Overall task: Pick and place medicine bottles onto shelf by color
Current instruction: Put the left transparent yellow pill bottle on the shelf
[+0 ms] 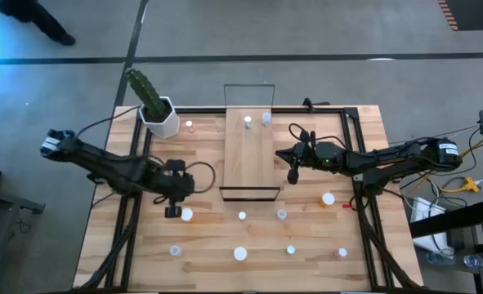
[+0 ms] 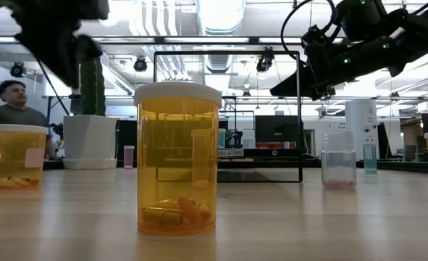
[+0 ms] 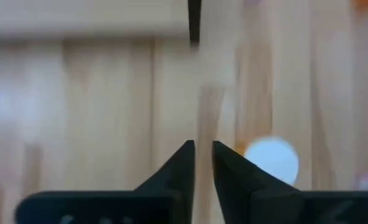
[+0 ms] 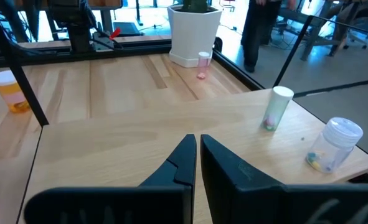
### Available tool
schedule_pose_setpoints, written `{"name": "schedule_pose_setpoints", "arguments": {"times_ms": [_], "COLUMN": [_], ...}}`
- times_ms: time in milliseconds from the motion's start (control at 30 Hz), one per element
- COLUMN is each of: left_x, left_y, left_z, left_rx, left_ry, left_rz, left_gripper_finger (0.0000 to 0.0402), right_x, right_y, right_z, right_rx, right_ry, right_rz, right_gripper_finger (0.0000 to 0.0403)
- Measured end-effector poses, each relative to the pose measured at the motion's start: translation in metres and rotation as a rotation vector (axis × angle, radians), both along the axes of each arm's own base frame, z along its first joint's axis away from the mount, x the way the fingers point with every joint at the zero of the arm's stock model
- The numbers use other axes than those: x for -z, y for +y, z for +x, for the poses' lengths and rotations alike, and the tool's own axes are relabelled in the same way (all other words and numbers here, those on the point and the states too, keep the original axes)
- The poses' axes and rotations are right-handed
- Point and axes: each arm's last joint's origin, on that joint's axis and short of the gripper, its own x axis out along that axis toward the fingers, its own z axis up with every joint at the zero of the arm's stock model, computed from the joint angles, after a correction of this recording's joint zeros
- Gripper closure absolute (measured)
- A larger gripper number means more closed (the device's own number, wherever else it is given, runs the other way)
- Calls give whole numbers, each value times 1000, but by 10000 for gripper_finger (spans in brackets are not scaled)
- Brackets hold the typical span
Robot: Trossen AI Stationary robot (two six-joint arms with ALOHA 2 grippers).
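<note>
We find the left gripper (image 1: 173,211) well above the striped wooden tabletop (image 1: 208,253), on the left half, with a white-capped orange bottle (image 1: 186,215) standing just beside its tip. Its own wrist view shows the two dark fingers (image 3: 174,168) drawn nearly together with only a thin slit between them and nothing in that slit; the white cap (image 3: 271,159) lies beside the fingers, outside them.

The right gripper (image 1: 292,175) hangs above the right edge of the long light-wood shelf board (image 1: 249,155), which lies across the middle of the table with a thin black wire frame (image 1: 248,85) at its far end. Its fingers (image 4: 180,163) are pressed together and empty.

On the far end of the shelf we note two bottles standing close together: a slim white-capped bottle with a pale green body (image 4: 275,108) and a wider clear bluish one (image 4: 334,144). A small pink bottle (image 1: 190,126) stands on the table beside a white hexagonal planter holding a green cactus (image 1: 156,109).

The remaining bottles stand scattered on the near half of the tabletop, some just in front of the shelf. Among them are an orange bottle (image 1: 328,198) on the right and a large orange bottle with capsules inside (image 2: 177,158) close to the low camera.

A person (image 2: 14,109) is in the room beyond the table.
</note>
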Motion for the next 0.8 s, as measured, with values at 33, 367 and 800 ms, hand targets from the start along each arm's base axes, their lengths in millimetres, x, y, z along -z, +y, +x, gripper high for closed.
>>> {"name": "schedule_pose_setpoints", "arguments": {"times_ms": [33,367,800], "left_x": [4,19,43], "left_y": [-1,-29,-41], "left_z": [3,35,38], "left_rx": [-12,22,50], "left_ry": [51,235,306], "left_rz": [-13,-92,-56], "left_gripper_finger": [342,181,108], "right_x": [0,2,5], "right_y": [0,0,0], "right_z": [0,-1,-2], "right_rx": [0,-3,-4], "right_ry": [0,17,38], "right_rz": [1,-1,3], "right_gripper_finger": [390,390,390]}}
